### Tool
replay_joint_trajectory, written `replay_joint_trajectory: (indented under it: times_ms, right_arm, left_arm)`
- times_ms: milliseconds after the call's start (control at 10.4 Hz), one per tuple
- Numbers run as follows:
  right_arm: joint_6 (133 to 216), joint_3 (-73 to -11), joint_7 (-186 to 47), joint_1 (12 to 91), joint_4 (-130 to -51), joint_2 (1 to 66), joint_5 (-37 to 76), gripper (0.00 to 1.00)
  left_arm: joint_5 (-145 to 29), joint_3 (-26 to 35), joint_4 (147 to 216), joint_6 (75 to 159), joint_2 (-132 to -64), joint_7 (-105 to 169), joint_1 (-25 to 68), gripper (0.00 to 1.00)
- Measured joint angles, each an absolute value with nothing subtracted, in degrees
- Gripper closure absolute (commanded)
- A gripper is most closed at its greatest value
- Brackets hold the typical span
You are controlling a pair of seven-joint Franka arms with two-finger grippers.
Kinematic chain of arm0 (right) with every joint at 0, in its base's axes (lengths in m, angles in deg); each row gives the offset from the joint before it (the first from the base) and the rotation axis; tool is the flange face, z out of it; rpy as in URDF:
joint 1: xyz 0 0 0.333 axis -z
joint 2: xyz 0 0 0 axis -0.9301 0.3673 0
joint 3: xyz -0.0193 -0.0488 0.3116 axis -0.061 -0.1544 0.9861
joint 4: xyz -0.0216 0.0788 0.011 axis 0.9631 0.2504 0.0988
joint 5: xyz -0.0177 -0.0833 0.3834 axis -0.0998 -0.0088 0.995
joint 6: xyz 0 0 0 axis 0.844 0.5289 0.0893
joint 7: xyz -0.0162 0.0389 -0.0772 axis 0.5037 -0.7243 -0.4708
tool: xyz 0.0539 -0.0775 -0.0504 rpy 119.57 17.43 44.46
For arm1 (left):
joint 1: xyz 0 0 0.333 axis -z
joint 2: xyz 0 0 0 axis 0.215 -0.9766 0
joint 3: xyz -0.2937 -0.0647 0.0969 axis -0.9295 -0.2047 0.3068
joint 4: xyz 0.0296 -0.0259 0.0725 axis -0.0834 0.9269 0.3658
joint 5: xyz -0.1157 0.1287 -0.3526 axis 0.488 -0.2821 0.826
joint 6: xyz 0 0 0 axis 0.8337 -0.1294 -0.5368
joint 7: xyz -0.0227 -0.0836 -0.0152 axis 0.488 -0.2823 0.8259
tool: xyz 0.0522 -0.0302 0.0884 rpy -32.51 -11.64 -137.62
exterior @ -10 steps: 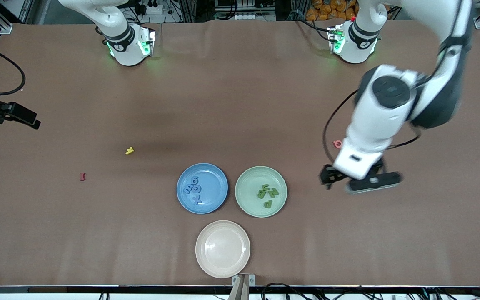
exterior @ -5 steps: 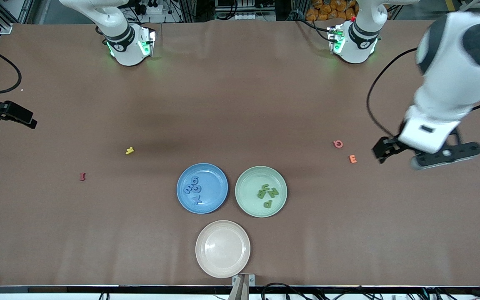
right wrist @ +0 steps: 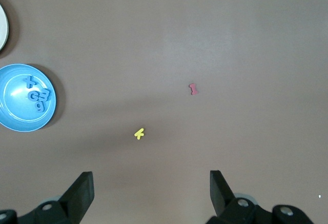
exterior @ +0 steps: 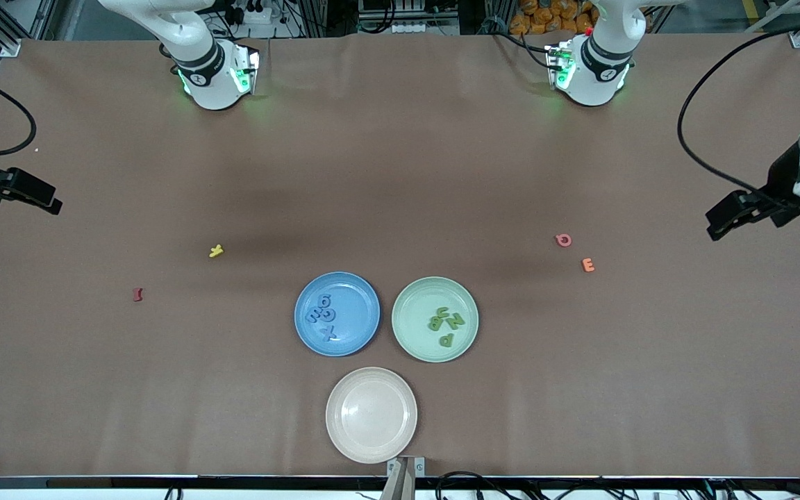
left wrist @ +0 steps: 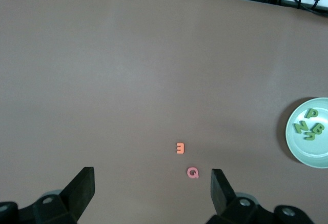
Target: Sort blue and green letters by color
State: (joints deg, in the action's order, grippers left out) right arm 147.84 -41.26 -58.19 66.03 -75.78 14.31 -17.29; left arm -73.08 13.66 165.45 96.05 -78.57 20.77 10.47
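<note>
The four blue letters (exterior: 324, 317) lie in the blue plate (exterior: 355, 305). The four green letters (exterior: 446, 323) lie in the green plate (exterior: 417, 305) beside it. The right wrist view shows the blue letters (right wrist: 37, 95) in the blue plate (right wrist: 15, 114). The left wrist view shows the green letters (left wrist: 309, 126) in the green plate (left wrist: 307, 155). My left gripper (left wrist: 152, 183) is open and empty, high over bare table at the left arm's end. My right gripper (right wrist: 151, 180) is open and empty, high over bare table at the right arm's end.
An empty beige plate (exterior: 371, 444) sits nearer the front camera than the two plates. A yellow Y (exterior: 216, 251) and a dark red letter (exterior: 138, 294) lie toward the right arm's end. A pink Q (exterior: 563, 240) and an orange E (exterior: 587, 264) lie toward the left arm's end.
My left arm has swung away from beside the green plate toward its own end of the table, uncovering the orange E. The right arm has hardly moved.
</note>
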Motion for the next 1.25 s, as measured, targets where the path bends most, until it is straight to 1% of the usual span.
replay_joint_trajectory:
  times_ms: [289, 771, 1060, 1252]
  right_arm:
    - [148.1, -41.27, -58.19, 66.29, -75.78, 14.34, -17.29, 0.0]
    - [148.29, -41.26, -58.19, 66.41, -75.8, 14.59, -17.29, 0.0]
    - [148.32, -41.26, -58.19, 66.42, -75.81, 14.6, -17.29, 0.0]
    - [148.34, -41.25, -58.19, 66.42, -75.82, 14.61, -17.29, 0.0]
  left_arm:
    - [-70.3, 14.2, 165.46, 92.21, -78.01, 22.61, 10.35, 0.0]
    - [-66.44, 14.64, 166.13, 91.96, -78.77, 25.2, 8.48, 0.0]
    - [-66.71, 15.24, 167.53, 92.03, -80.37, 25.26, 11.55, 0.0]
    - [-66.95, 15.87, 169.23, 91.95, -77.72, 25.26, 12.49, 0.0]
